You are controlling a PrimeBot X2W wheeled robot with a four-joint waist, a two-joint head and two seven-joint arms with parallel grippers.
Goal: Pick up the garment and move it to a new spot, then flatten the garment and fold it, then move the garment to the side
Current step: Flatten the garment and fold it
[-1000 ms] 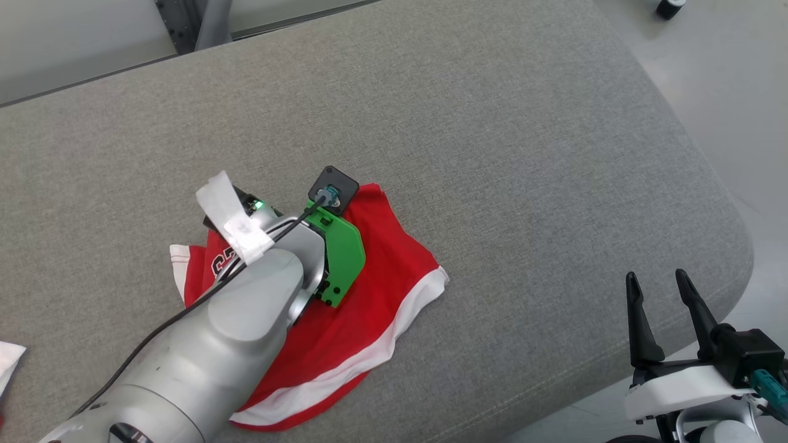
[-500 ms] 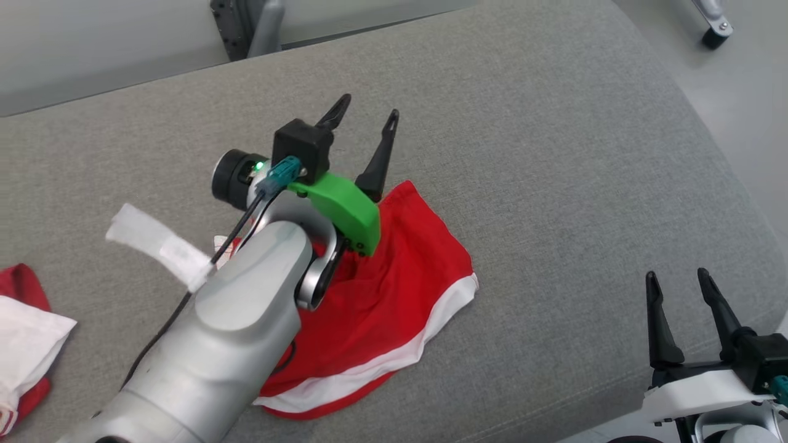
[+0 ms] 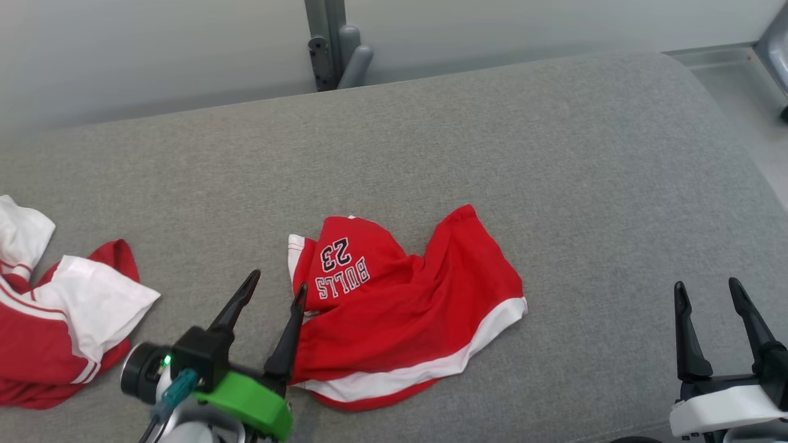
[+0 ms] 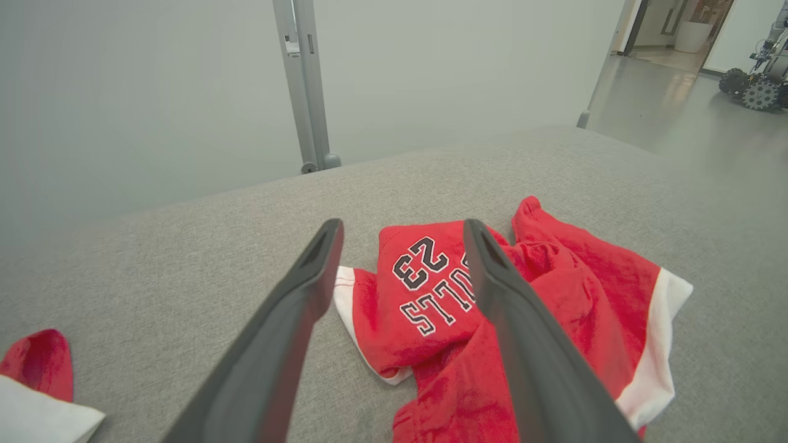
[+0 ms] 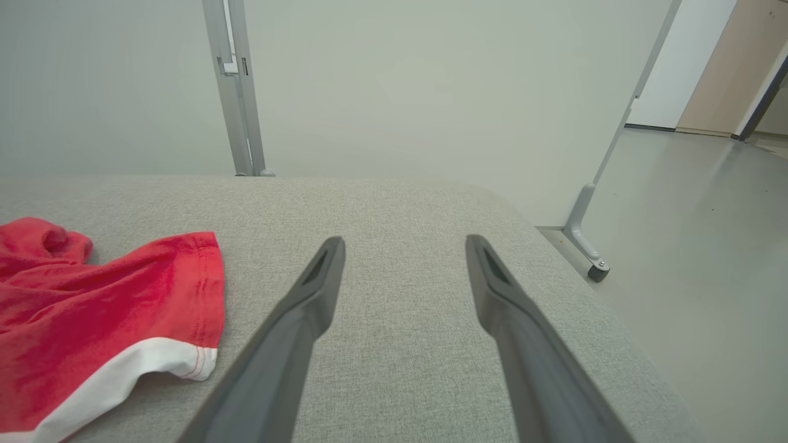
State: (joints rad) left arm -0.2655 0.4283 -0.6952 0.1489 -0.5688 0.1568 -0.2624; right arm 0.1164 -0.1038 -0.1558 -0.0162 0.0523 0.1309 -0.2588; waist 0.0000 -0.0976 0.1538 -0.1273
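Head view: the red garment point(image 3: 406, 307) lies crumpled on the grey bench point(image 3: 554, 154), a little below the middle of the frame. Its black-and-white lettering, "BULLS 23", reads upside down near its left end, and a white band runs along its lower right edge. It is neither flat nor folded.

At the lower left of the frame the left end effector point(image 3: 277, 280) has its two dark fingers spread, with nothing pinched between them. The finger nearer the garment overlaps the cloth's left edge in this view, but it does not touch the cloth. In the left wrist view both fingers stand apart, only the right one overlapping the cloth.

At the lower right of the frame the right end effector point(image 3: 706, 284) is also spread and empty, well apart from the garment. In the right wrist view its fingers point over bare bench, with the garment's white-banded corner at the left of that frame.

A second red-and-white cloth point(image 3: 61, 320) lies bunched at the left edge of the head view, apart from the garment. A grey metal post point(image 3: 326, 43) rises behind the bench at top centre.
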